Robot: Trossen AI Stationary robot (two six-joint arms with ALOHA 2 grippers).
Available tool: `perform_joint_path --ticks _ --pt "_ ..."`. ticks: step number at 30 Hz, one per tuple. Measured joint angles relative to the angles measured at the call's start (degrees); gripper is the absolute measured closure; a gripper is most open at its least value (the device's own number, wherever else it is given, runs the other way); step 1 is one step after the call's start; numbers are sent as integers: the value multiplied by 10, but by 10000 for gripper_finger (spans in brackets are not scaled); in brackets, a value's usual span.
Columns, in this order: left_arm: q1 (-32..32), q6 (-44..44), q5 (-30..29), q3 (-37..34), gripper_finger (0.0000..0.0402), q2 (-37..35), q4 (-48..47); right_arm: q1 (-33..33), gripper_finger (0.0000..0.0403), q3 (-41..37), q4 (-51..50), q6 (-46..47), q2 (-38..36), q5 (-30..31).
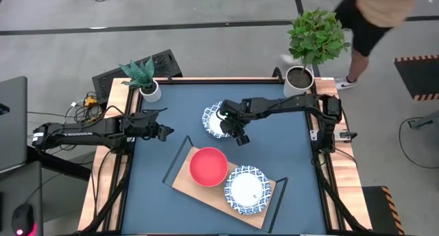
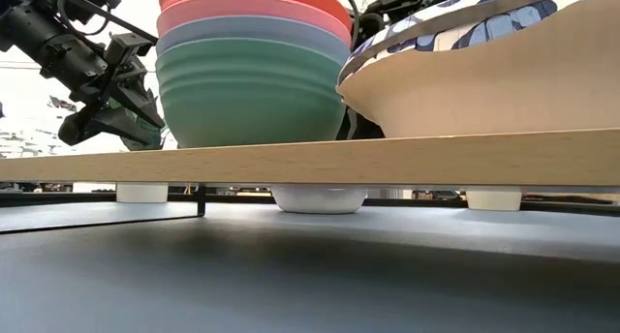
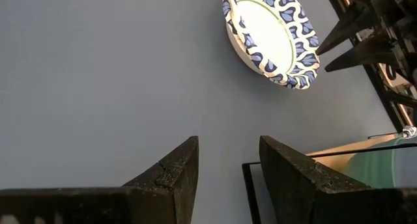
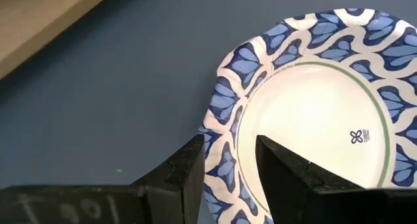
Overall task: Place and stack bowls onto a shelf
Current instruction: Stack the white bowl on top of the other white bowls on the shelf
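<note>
One bowl remained off the shelf. We found the right end effector [image 4: 225, 168] spread astride the rim of that patterned bowl [image 1: 215, 120] on the surface [image 1: 288, 140], not yet pinching. We judged the grasp step in hand; closing and lifting came next. The left end effector [image 3: 228, 168] hovered spread, empty. The shelf [image 1: 206, 195] held red, pink, blue and green bowls nested in a stack, and a second patterned bowl [image 1: 247, 189] beside them.
</note>
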Motion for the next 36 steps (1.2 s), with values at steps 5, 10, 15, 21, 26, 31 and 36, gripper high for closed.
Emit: perform_joint_path --ticks 5,10,15,21,26,31,36 --pt "0 0 0 0 255 0 0 -4 242 0 1 4 0 0" --pt "0 0 0 0 255 0 0 -6 242 0 1 7 0 0" --pt "0 0 0 0 255 0 0 -6 242 0 2 7 0 -1" --pt "0 0 0 0 255 0 -5 -5 242 0 8 10 12 -13" --pt "0 0 0 0 255 0 -5 -5 242 1 11 17 29 -13" --pt "0 1 0 0 255 0 -8 -5 242 1 14 17 28 -13" --pt "0 1 0 0 255 0 -8 -5 253 0 9 18 24 3"
